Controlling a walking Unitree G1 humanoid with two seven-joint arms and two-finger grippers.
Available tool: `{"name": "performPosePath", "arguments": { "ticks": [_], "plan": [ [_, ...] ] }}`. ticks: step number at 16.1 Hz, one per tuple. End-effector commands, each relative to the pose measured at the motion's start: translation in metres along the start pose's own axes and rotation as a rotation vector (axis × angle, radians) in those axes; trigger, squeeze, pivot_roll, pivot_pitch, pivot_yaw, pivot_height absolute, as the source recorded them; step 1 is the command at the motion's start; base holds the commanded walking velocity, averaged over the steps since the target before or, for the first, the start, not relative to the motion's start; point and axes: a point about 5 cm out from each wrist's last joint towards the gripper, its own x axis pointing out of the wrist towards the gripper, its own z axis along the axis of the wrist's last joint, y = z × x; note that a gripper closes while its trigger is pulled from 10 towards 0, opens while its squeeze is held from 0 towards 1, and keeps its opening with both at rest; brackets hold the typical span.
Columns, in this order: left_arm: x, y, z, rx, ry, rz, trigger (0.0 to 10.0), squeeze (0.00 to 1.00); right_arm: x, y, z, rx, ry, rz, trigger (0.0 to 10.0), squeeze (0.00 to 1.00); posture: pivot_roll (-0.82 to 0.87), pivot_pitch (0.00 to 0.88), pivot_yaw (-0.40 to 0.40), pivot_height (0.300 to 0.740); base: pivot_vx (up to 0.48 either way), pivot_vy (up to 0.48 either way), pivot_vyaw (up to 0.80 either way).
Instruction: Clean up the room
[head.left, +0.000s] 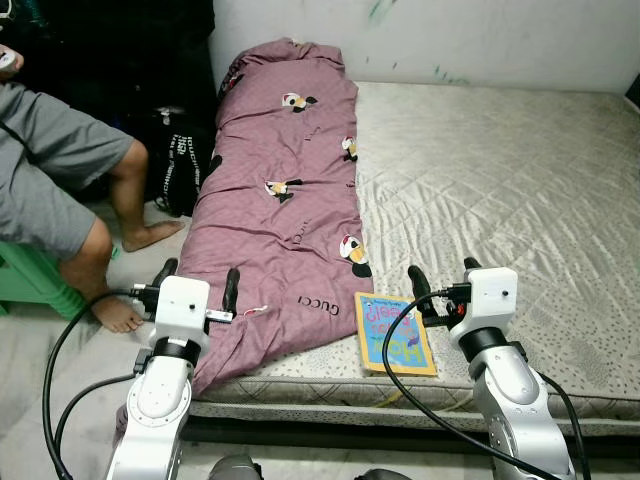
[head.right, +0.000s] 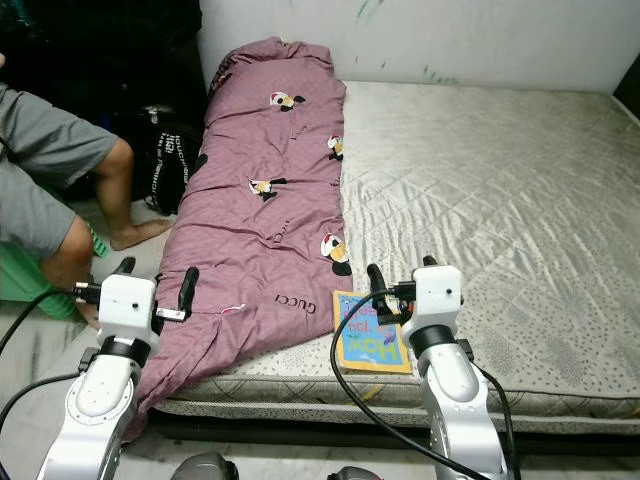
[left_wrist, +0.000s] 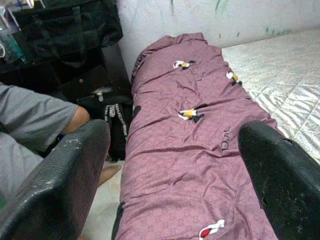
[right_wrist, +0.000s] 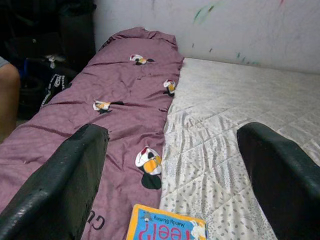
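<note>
A purple quilt (head.left: 285, 190) with small bird prints lies folded in a long strip down the left side of the mattress (head.left: 500, 190), its near end drooping over the front edge. A blue and yellow picture book (head.left: 394, 333) lies flat on the mattress near the front edge, beside the quilt. My left gripper (head.left: 198, 283) is open, raised over the quilt's near left corner. My right gripper (head.left: 443, 279) is open, hovering just right of the book. In the right wrist view the book (right_wrist: 167, 226) sits between the wide-spread fingers.
A person in grey shorts (head.left: 45, 200) sits on a green stool (head.left: 30, 280) at the left, bare feet on the floor beside the bed. A black bag (head.left: 178, 160) stands against the dark furniture at the left. A marked white wall runs behind the bed.
</note>
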Motion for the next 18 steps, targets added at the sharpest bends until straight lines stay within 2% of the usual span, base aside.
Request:
{"name": "performPosePath", "arguments": {
  "ticks": [1, 9, 18],
  "plan": [
    [0.0015, 0.0009, -0.0008, -0.003, 0.012, -0.019, 10.0, 0.0, 0.0014, -0.0028, 0.0074, -0.003, -0.025, -0.01, 10.0, 0.0, 0.02, 0.016, -0.007, 0.74, 0.0, 0.0, 0.0],
    [0.005, 0.0032, 0.0022, 0.0, 0.001, -0.021, 10.0, 0.0, 0.0082, -0.0019, 0.0094, -0.008, -0.036, -0.009, 10.0, 0.0, 0.03, 0.014, -0.007, 0.74, 0.0, -0.33, 0.0],
    [0.0032, 0.0001, 0.0023, -0.006, 0.001, -0.035, 10.0, 0.0, 0.0055, -0.0009, 0.0069, -0.018, -0.025, -0.001, 10.0, 0.0, 0.03, 0.024, -0.005, 0.74, 0.0, -0.364, 0.0]
  ]
}}
